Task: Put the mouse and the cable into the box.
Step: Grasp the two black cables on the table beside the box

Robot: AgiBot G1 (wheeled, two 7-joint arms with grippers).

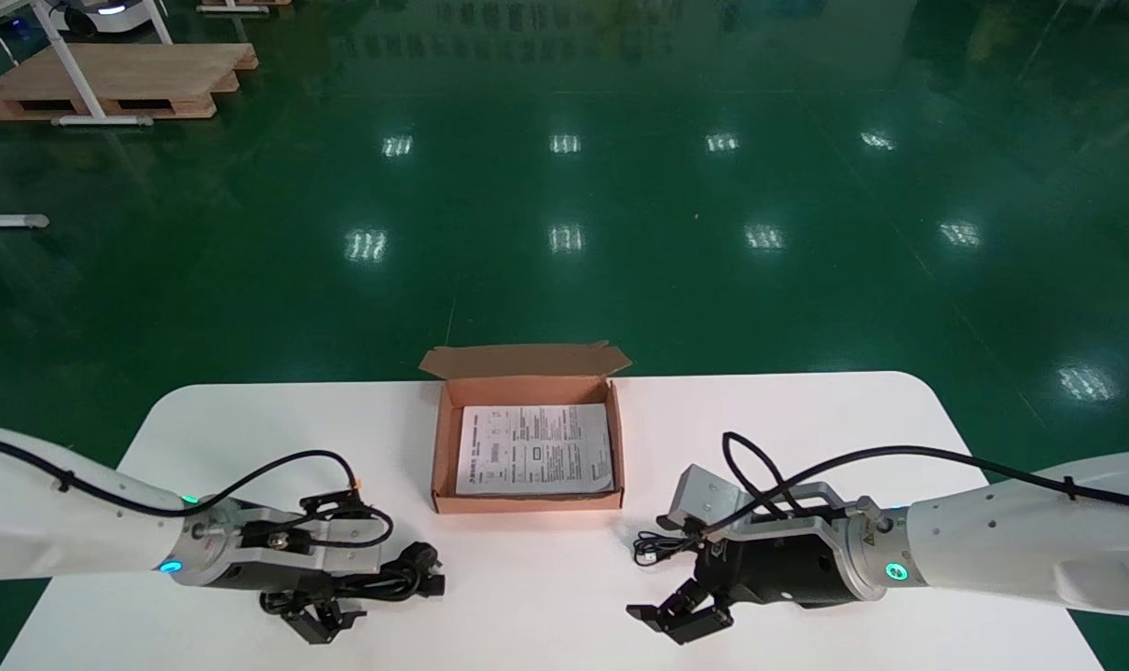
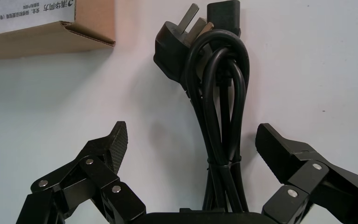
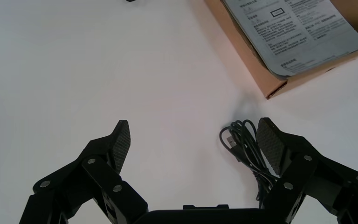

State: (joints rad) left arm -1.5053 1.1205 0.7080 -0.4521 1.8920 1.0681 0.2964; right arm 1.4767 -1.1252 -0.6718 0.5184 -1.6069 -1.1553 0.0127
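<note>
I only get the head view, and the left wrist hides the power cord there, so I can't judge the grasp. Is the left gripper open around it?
Observer: Yes. The left wrist view shows the left gripper open, straddling the power cord without touching it.
Operator: Is the cord loose?
Observer: No, a tie binds its loops into one bundle.
Operator: And the right side?
Observer: The right gripper is open too. The thin USB cable lies below its gap, off-centre.

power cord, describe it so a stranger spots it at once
On the table, look left of the cardboard box, by the left end effector. The power cord there is thick, black, bundled, with a pronged plug; the other cable is thin.
</note>
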